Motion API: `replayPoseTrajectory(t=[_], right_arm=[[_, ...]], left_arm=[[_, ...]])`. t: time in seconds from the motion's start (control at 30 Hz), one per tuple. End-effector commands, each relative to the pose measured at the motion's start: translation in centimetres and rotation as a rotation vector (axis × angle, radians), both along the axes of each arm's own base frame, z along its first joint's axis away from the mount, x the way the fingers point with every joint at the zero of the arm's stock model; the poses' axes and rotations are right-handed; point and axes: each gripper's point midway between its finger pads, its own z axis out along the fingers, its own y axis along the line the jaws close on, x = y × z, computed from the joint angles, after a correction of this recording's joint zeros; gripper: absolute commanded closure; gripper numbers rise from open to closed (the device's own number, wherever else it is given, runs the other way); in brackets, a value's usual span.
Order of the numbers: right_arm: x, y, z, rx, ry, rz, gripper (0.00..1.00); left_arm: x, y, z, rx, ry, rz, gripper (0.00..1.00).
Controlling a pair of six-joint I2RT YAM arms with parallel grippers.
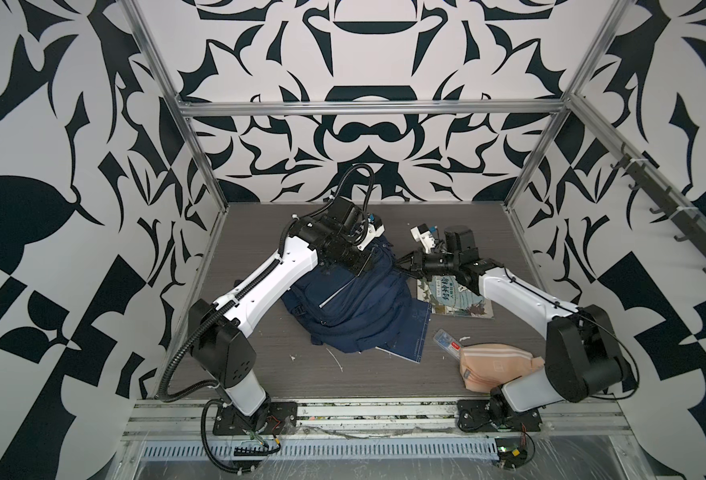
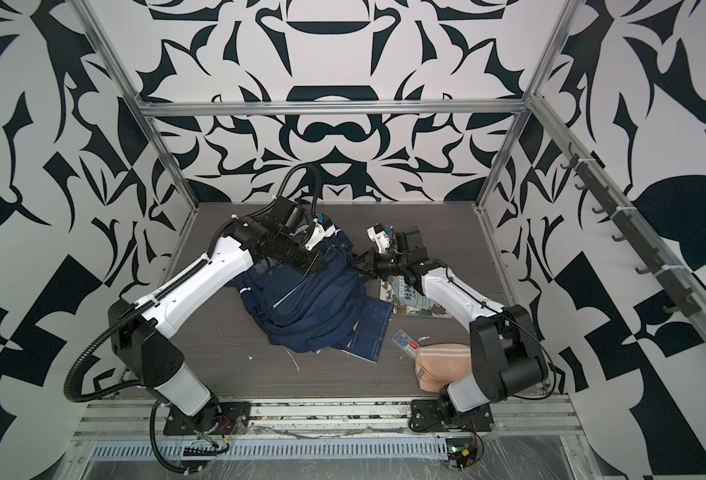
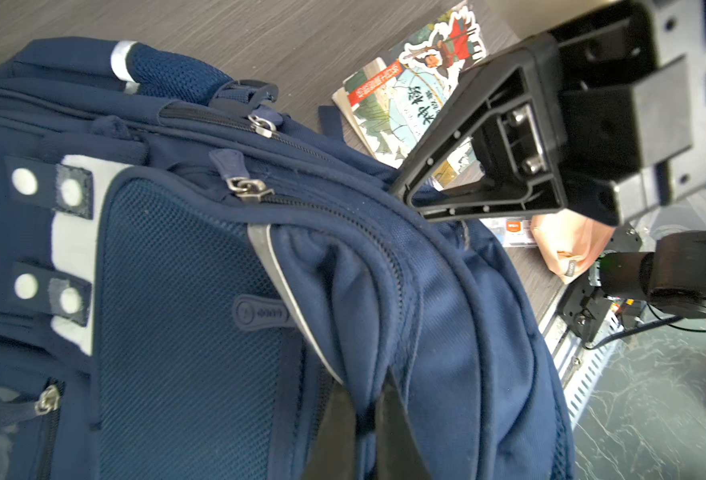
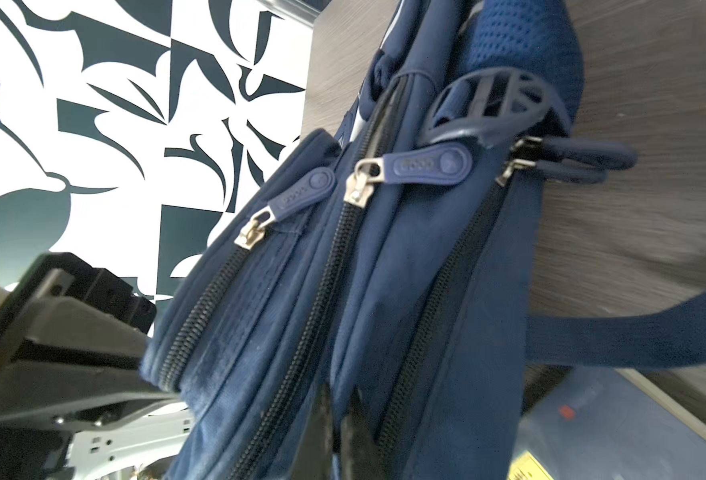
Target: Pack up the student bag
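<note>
Centrally on the grey bench [image 1: 259,365] lies the student bag [image 1: 359,307], slumped, with its top end pointing towards the back wall. The left end effector [image 1: 359,266] comes down on that far end, and in the left wrist view it [image 3: 367,415] is narrow, pinching a fold of navy fabric. The right end effector [image 1: 403,262] meets the bag's far right edge from the side. In the right wrist view its jaws [image 4: 340,415] are drawn tight on cloth between two zip lines.

Only the left wrist view shows the mesh front pocket and the white reflective patches. Only the right wrist view shows three zips running side by side, each with a pull. Both top views show a blue booklet [image 1: 409,332] partly under the bag, an illustrated book [image 1: 455,299] just beside the right arm, a clear case [image 1: 446,338] and a peach pouch [image 1: 496,365].

Black-and-white patterned walls and an aluminium frame enclose the bench.
</note>
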Motion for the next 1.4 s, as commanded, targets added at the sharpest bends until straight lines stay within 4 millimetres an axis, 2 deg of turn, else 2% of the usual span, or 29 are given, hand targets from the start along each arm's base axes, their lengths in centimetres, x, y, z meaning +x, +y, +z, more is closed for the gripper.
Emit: replayPoseTrajectory(t=[0.0,0.07,0.17,0.23,0.33,0.37,0.43,0.5,0.53,0.57,0.63,0.7,0.73,0.8,0.83,0.9,1.0,1.1,1.23,1.37], right_arm=[[-3.6,0.6,0.8,-0.022,-0.022,0.079,1.00],[-5.3,0.5,1.2,-0.049,-0.044,0.089,0.98],[-7.1,-1.1,2.2,-0.046,-0.082,0.017,0.91],[-7.6,-2.9,3.2,-0.029,-0.133,-0.084,0.85],[-8.5,-4.9,4.0,-0.044,-0.184,-0.162,0.67],[-8.7,-5.3,3.9,-0.071,-0.189,-0.166,0.57],[-8.8,-5.9,2.8,-0.133,-0.156,-0.174,0.14],[-8.3,-6.5,2.0,-0.177,-0.118,-0.199,0.02],[-7.9,-6.7,1.9,-0.191,-0.115,-0.219,0.02],[-7.6,-6.9,1.8,-0.198,-0.115,-0.237,0.02],[-6.9,-7.3,2.0,-0.211,-0.126,-0.264,0.01],[-6.2,-8.0,2.1,-0.238,-0.136,-0.284,0.01],[-5.8,-8.4,2.3,-0.249,-0.141,-0.294,0.01],[-5.1,-9.6,2.2,-0.284,-0.139,-0.322,0.01],[-4.8,-10.1,2.1,-0.295,-0.134,-0.338,0.01],[-4.1,-11.6,2.0,-0.309,-0.134,-0.379,0.01],[-3.3,-13.4,1.7,-0.327,-0.122,-0.438,0.01],[-2.7,-14.5,1.3,-0.339,-0.111,-0.469,0.01],[-2.0,-15.2,1.1,-0.346,-0.097,-0.471,0.01],[-1.5,-16.0,1.0,-0.349,-0.095,-0.476,0.01]], left_arm=[[2.0,-3.7,5.3,-0.134,-0.199,-0.078,1.00],[1.3,-4.5,4.6,-0.079,-0.229,-0.129,1.00],[0.5,-4.8,2.4,0.005,-0.238,-0.189,1.00],[0.1,-4.0,0.1,0.057,-0.224,-0.221,1.00],[-0.3,-1.6,-3.9,0.165,-0.229,-0.225,1.00],[-0.7,-0.8,-5.1,0.194,-0.222,-0.229,1.00],[-1.5,0.2,-6.8,0.228,-0.192,-0.232,1.00],[-2.6,0.8,-8.2,0.240,-0.146,-0.230,1.00],[-2.8,0.9,-8.7,0.240,-0.132,-0.224,1.00],[-3.0,1.0,-9.1,0.242,-0.116,-0.217,0.96],[-3.0,1.1,-9.5,0.245,-0.095,-0.191,0.71],[-2.7,1.3,-8.9,0.246,-0.094,-0.144,0.43],[-2.4,1.5,-8.5,0.248,-0.101,-0.111,0.35],[-1.6,2.1,-7.1,0.240,-0.113,0.004,0.12],[-1.4,2.2,-6.4,0.227,-0.105,0.061,0.06],[-1.5,2.4,-5.3,0.215,-0.083,0.190,0.00],[-2.7,1.6,-5.0,0.288,-0.079,0.270,0.01],[-3.4,-0.3,-6.2,0.367,-0.064,0.277,0.01],[-2.9,-3.1,-8.2,0.438,-0.061,0.248,0.00],[-2.0,-3.1,-11.1,0.601,-0.059,0.253,0.00]])
